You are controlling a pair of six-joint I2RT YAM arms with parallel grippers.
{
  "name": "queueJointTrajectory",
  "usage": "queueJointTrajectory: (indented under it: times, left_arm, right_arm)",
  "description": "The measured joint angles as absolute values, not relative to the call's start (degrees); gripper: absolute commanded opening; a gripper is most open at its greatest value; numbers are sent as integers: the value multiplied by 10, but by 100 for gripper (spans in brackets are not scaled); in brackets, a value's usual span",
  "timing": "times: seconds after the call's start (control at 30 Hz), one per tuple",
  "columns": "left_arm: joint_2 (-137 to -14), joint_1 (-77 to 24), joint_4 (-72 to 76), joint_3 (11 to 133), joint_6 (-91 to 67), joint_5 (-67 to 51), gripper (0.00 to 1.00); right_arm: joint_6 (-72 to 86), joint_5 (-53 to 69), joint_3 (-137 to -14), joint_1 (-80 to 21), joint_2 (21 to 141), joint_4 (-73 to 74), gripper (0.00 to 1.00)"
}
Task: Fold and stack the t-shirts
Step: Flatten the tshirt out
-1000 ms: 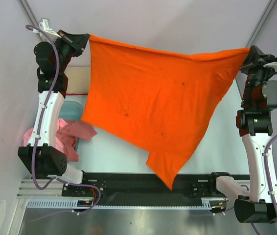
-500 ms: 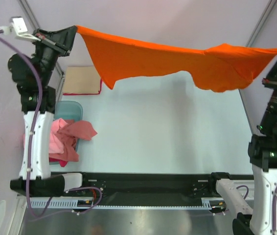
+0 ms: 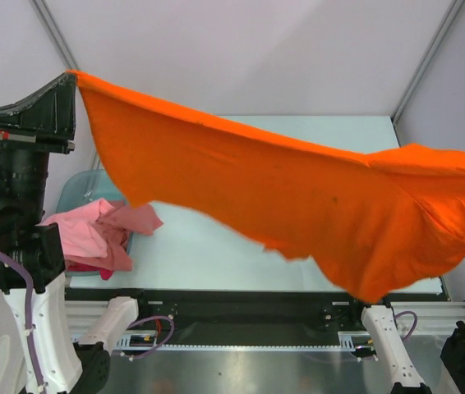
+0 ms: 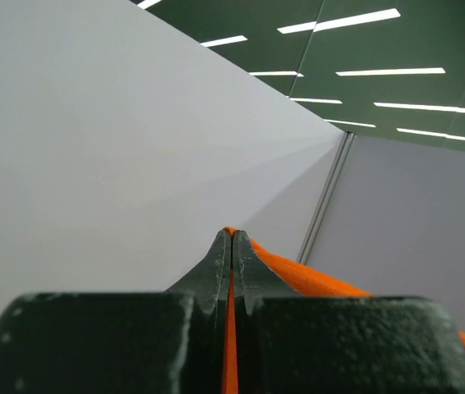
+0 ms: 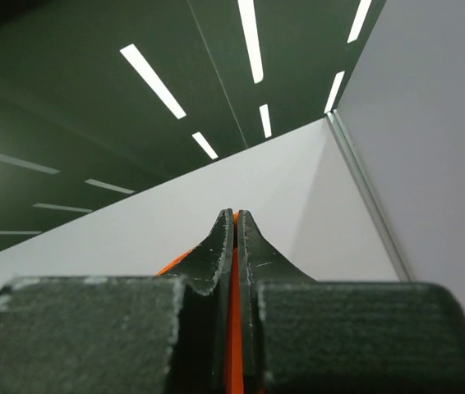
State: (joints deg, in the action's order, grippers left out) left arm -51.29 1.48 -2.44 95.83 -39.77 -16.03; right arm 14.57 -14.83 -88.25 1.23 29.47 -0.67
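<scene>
The bright orange t-shirt hangs stretched in the air across the whole table, high up and close to the top camera. My left gripper is shut on its upper left corner; in the left wrist view the jaws pinch orange cloth. My right gripper is past the right edge of the top view; in the right wrist view it is shut on an orange strip. Pink and red shirts lie crumpled at the left. The tan shirt is hidden.
A translucent blue-green tub sits at the left under the pink and red shirts. The pale table shows below the hanging cloth. A black rail runs along the near edge. Both wrist views point up at the walls and ceiling lights.
Both arms have risen toward the camera with the orange shirt. The cloth has swung up and then billowed down toward the near side. The right gripper has left the top view.
</scene>
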Motion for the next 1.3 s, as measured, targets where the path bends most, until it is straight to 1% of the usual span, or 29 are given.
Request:
queueJointTrajectory:
  times: [0.1,0.2,0.33,0.4,0.5,0.63,0.73,0.8,0.87,0.97,1.1,1.3]
  left_arm:
    - [-512,15,-27,946,-394,-156,0]
    - [-512,15,-13,894,-392,-152,0]
    - [-523,15,12,788,-397,-152,0]
    - [-543,15,39,721,-401,-153,0]
    - [-611,15,93,646,-409,-158,0]
    - [-775,12,151,610,-411,-171,0]
    - [-913,-1,183,632,-410,-180,0]
    - [-1015,-16,192,678,-407,-182,0]
    - [-1114,-37,189,740,-403,-185,0]
    - [-1245,-63,179,864,-400,-181,0]
    - [-1314,-77,168,941,-399,-175,0]
    - [-1336,-70,148,1004,-389,-156,0]
  right_arm:
    - [146,-152,-884,12,292,9,0]
    - [148,-152,-860,12,293,24,0]
    - [159,-154,-776,12,293,33,0]
    - [166,-158,-710,12,295,32,0]
    - [178,-166,-611,12,308,30,0]
    - [189,-178,-485,12,350,3,0]
    - [194,-189,-414,12,415,-39,0]
    - [193,-192,-381,12,469,-77,0]
    - [190,-192,-359,16,543,-124,0]
    - [180,-187,-362,24,666,-187,0]
    - [170,-177,-392,28,777,-218,0]
    - [165,-167,-443,35,835,-270,0]
